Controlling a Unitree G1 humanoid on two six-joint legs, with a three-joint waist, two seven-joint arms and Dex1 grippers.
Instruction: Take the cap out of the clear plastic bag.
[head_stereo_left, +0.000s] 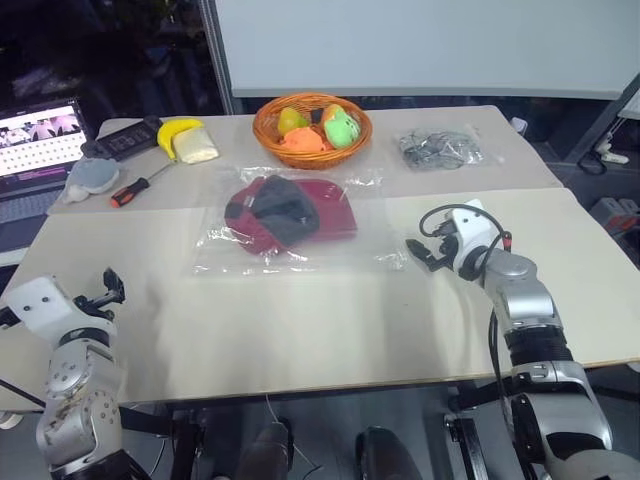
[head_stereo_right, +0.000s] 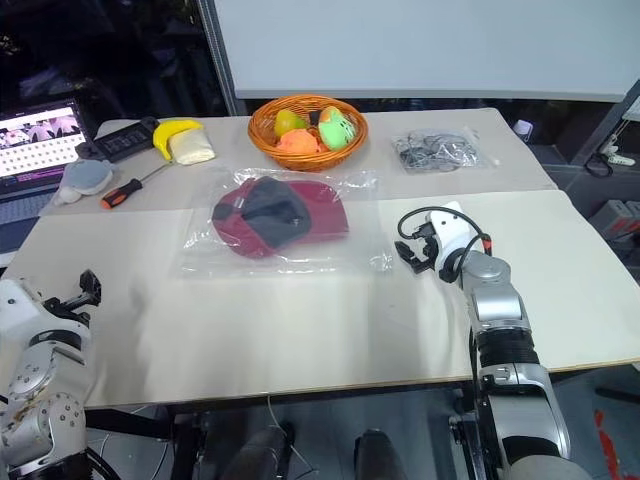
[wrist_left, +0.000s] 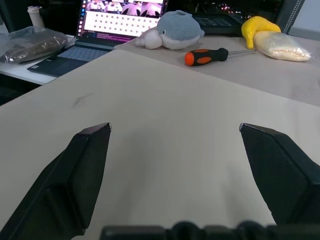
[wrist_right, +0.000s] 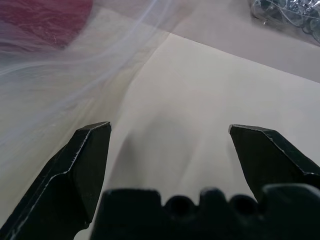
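- The dark red cap (head_stereo_left: 290, 212) lay inside the clear plastic bag (head_stereo_left: 235, 255), which was spread flat on the beige table (head_stereo_left: 330, 320) near its middle, just in front of the wicker basket (head_stereo_left: 312, 130).
- The cap showed its black inner lining facing up; the bag's edges reached past the cap on every side.
- The right gripper (head_stereo_left: 424, 252) hovered over the table just beside the bag's right edge, its two black fingers spread wide with nothing between them. In the right wrist view the bag's edge lay ahead of one finger (wrist_right: 80, 170).
- The left gripper (head_stereo_left: 106, 290) stood near the table's front left corner, well apart from the bag, fingers likewise spread and empty.
- The basket held green, yellow and orange fruit-like items.
- On the far left of the table were a banana (head_stereo_left: 178, 130), a pale packet (head_stereo_left: 196, 147), a screwdriver with an orange and black handle (head_stereo_left: 135, 190) and a grey plush whale (wrist_left: 175, 31).
- A smaller clear bag of grey items (head_stereo_left: 438, 148) lay to the right of the basket.
- An open laptop (head_stereo_left: 35, 150) sat off the table's left side.
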